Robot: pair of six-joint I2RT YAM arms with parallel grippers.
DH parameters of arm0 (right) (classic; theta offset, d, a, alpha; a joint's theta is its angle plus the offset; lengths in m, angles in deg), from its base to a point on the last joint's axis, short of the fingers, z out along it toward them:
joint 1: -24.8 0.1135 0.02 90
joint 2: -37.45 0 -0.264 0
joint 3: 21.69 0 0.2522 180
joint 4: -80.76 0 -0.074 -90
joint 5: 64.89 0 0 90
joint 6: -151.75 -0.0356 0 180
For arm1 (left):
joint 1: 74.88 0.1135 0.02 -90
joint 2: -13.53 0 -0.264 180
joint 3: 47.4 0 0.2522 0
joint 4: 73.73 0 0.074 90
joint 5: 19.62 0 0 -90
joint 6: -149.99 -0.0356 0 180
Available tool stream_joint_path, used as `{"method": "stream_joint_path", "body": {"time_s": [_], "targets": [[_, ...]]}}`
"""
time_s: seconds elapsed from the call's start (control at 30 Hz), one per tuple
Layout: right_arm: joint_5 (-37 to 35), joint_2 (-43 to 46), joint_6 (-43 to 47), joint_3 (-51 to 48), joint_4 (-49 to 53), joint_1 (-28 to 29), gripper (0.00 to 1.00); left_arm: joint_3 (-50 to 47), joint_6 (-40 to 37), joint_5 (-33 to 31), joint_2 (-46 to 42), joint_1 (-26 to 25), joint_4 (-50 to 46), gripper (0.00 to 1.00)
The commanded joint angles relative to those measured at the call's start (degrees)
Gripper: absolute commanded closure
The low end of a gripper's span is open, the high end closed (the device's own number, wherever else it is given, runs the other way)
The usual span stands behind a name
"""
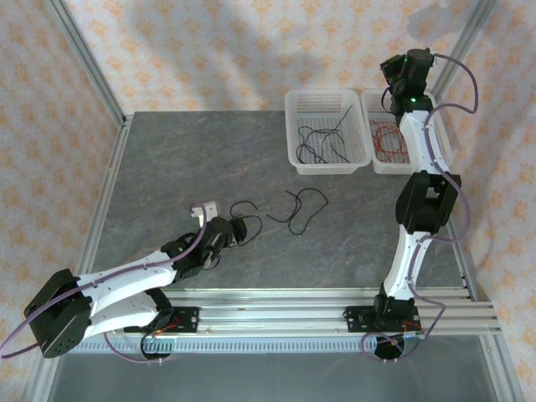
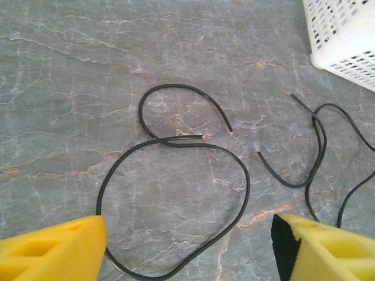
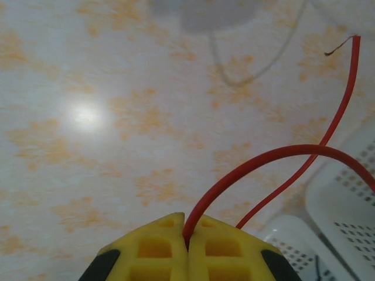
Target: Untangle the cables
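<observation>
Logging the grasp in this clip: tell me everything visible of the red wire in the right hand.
The red wire is thin, smooth and plastic-coated by its look. The right hand pinches it between shut yellow fingers. From there it arcs up and right, in the air near the white baskets. A thinner-looking red strand rises beside it to a dark bare tip; whether both are one wire is unclear.

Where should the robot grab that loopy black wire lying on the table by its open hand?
Probably take the looped black wire on the right side of its big loop, coming straight down from above with the open left gripper. The wire lies flat on the table, so only its top is free, and that stretch sits clear of the crossing and the other black wire.
</observation>
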Motion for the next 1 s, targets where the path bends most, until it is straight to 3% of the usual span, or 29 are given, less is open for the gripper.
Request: {"method": "stream_joint_path", "body": {"time_s": [0.0,0.17,0.57,0.83,0.97], "targets": [[-1.73,0.04,-0.19,-2.32,-0.19,-0.55,1.00,2.57,1.91,-2.38,-0.42,-0.31,-5.05,0.25],[-3.67,-3.73,0.02,-3.80,4.84,-2.25,1.00,4.84,4.30,-2.57,0.37,-0.26,-10.80,0.25],[-0.42,-12.53,2.94,0.99,16.82,-5.31,1.00,10.31,5.22,-2.35,5.19,-0.31,-18.21,0.25],[1.70,-13.02,5.58,3.92,20.44,-5.29,0.64,12.93,5.26,-2.18,7.36,-0.31,-22.32,0.25],[2.10,-12.29,7.11,6.02,23.64,-5.31,0.54,13.66,5.36,-1.38,8.28,-0.31,-24.04,0.25]]}}
